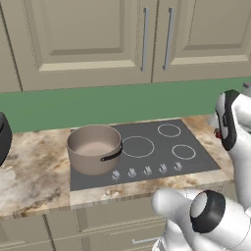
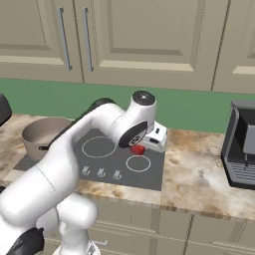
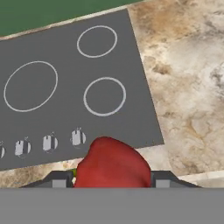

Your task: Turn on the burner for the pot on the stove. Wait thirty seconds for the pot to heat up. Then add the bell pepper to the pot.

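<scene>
The red bell pepper sits between my two finger tips, and my gripper is shut on it. Seen from the right base, the gripper holds the pepper above the right side of the stove, over the near right ring. The taupe-brown pot with its black handle stands on the near left burner of the dark glass stove, and looks hollow inside. A row of silver knobs runs along the stove's front edge; they also show in the hand view as the knobs.
A black coffee machine stands on the marble counter right of the stove. Part of a black appliance sits at the far left. Beige wall cabinets hang above a green backsplash.
</scene>
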Motion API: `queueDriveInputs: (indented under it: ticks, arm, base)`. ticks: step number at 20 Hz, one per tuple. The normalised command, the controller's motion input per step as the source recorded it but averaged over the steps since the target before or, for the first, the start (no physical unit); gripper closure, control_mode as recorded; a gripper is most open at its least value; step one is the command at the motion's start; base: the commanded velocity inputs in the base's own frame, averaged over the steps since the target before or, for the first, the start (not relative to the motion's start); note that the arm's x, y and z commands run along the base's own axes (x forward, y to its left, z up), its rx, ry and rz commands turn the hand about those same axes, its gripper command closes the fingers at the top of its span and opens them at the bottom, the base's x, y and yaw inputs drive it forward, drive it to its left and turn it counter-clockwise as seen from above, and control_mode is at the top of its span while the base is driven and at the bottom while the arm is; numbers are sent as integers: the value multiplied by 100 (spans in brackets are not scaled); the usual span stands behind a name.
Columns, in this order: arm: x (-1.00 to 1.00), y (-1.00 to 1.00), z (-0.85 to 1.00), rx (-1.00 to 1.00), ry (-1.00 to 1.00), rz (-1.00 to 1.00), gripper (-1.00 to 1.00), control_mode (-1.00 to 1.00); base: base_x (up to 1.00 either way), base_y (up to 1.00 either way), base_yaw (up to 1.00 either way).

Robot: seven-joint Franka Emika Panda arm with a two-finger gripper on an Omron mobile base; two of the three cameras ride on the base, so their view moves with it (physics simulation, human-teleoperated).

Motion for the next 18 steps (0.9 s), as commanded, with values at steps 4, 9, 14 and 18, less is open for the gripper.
queueDriveInputs:
  ticks: [4, 9, 14, 18]
  arm:
    - [-43, 100, 12, 0, 10, 15, 100, -100]
    - [-25, 100, 1, 0, 1, 10, 100, -100]
    - [0, 100, 0, 0, -1, 5, 100, -100]
    - [8, 100, 0, 0, -4, 0, 100, -100]
  base:
    - [0, 0, 0]
    - [0, 0, 0]
    - [0, 0, 0]
    - [0, 0, 0]
